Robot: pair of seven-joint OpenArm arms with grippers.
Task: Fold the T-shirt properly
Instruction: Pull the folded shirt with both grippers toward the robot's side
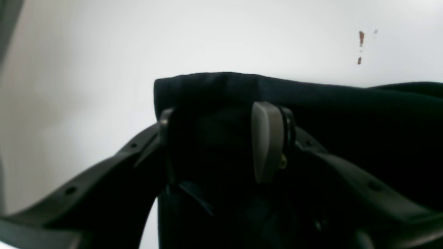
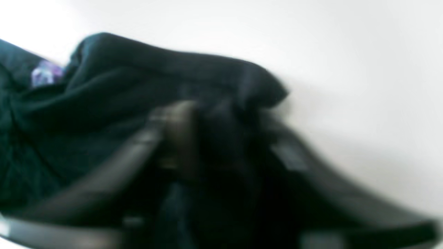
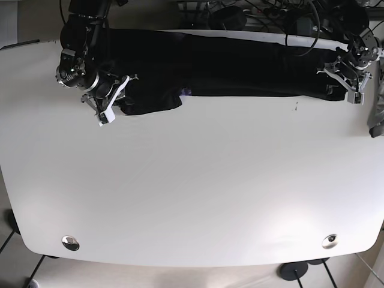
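At the far edge of the white table (image 3: 192, 198), the black T-shirt (image 3: 240, 63) lies stretched out as a long band, running nearly the full width between both arms. Near its end on the base view's left, it sags into a wider lobe, with a small purple patch (image 3: 187, 92) showing at the hem.

Left gripper (image 1: 221, 138): part open over the T-shirt (image 1: 346, 121). In the left wrist view the cloth fills the gap between the two fingers (image 1: 268, 141) and a folded corner lies beneath and beyond the tips. In the base view this gripper (image 3: 348, 81) sits at the band's right-hand end. Two small reddish marks (image 1: 360, 45) are on the tabletop beyond the cloth.

Right gripper (image 2: 221, 114): right wrist view is heavily blurred, but dark fabric (image 2: 104, 103) is bunched over and between the fingers (image 2: 180, 128), so it reads as still closing on the shirt. The purple patch (image 2: 45, 74) shows near the frame's left edge. In the base view this gripper (image 3: 111, 99) is at the shirt's left-hand lobe, tilted down toward the table.

Cables and dark gear (image 3: 252, 12) crowd the area behind the table.
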